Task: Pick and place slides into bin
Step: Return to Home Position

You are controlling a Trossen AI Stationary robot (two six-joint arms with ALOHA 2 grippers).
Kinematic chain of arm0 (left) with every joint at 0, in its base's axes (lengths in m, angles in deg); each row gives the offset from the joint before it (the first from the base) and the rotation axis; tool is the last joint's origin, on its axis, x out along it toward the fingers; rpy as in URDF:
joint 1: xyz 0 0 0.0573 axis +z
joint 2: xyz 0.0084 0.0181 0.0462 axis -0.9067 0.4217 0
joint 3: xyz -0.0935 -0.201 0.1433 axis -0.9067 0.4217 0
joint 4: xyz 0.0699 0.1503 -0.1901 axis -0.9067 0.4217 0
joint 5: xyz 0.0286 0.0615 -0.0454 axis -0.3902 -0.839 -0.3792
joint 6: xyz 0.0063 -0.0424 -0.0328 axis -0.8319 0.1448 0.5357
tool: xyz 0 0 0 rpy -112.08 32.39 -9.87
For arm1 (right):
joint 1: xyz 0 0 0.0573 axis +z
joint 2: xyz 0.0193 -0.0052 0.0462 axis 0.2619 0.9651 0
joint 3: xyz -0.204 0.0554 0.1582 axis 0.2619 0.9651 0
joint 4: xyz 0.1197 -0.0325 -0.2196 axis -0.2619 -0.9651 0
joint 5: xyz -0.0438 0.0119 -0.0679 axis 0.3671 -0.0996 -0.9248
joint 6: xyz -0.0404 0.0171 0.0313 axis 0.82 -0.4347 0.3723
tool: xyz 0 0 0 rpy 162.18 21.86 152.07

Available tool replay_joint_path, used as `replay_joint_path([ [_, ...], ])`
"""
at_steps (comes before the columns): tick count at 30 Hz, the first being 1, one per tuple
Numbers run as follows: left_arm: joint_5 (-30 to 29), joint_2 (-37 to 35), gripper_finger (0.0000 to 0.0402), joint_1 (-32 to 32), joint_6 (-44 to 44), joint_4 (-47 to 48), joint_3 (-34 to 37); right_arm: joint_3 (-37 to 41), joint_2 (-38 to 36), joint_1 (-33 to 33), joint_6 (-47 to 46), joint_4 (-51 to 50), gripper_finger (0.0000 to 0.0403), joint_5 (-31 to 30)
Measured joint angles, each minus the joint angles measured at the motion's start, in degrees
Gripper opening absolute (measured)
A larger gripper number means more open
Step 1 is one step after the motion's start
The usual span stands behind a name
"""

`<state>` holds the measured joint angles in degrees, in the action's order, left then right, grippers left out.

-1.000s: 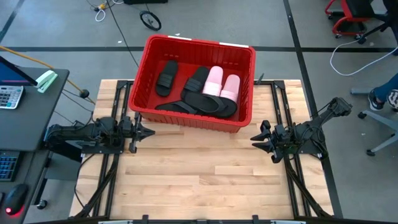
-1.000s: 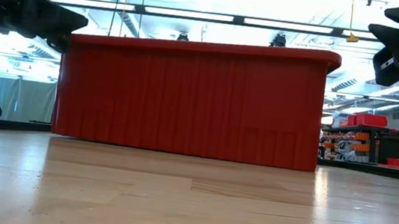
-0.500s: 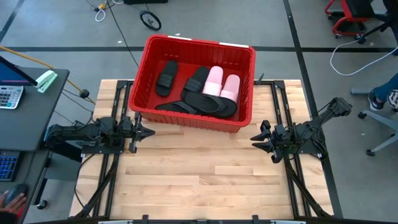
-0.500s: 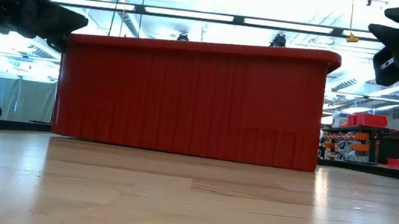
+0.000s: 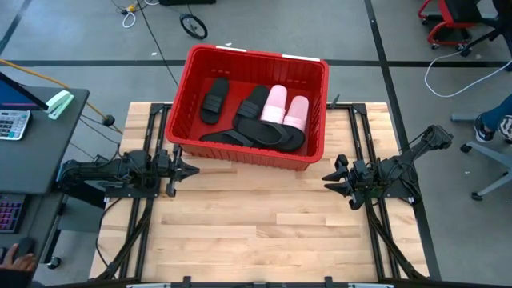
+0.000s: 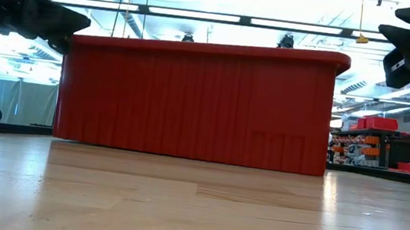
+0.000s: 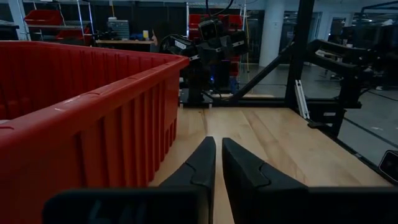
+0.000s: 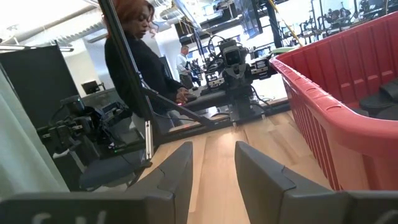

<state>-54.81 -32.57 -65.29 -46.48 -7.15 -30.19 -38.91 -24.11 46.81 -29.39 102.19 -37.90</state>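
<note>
The red bin (image 5: pixel 248 104) stands on the far middle of the wooden table and holds the slides: two pale pink ones (image 5: pixel 285 108) and several black ones (image 5: pixel 240 124) lying on its floor. My left gripper (image 5: pixel 194 170) is shut and empty at the table's left, near the bin's near left corner. My right gripper (image 5: pixel 328 178) is open and empty at the table's right, near the bin's near right corner. The bin's wall also shows in the left wrist view (image 7: pixel 93 118) and the right wrist view (image 8: pixel 348 124).
Bare wooden tabletop (image 5: pixel 256 224) lies in front of the bin. A desk with a calculator (image 5: pixel 12 124) stands to the left of the table. A person (image 8: pixel 134 56) stands beyond the table's left side, and a hand (image 5: pixel 16 260) rests at the desk.
</note>
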Motion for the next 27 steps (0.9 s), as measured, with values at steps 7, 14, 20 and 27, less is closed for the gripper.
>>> replay_joint_path([
  [7,0.0,0.0,0.0032,0.0,0.0,0.0,0.0,0.0,0.0,0.0,0.0,0.0,0.0126,0.0],
  [14,0.0,0.0,0.0021,0.0,0.0,0.0,0.0,0.0,0.0,0.0,0.0,0.0,0.0126,0.0],
  [20,0.0,0.0,0.0027,0.0,0.0,0.0,0.0,0.0,0.0,0.0,0.0,0.0,0.0126,0.0],
  [27,0.0,0.0,0.0036,0.0,0.0,0.0,0.0,0.0,0.0,0.0,0.0,0.0,0.0126,0.0],
])
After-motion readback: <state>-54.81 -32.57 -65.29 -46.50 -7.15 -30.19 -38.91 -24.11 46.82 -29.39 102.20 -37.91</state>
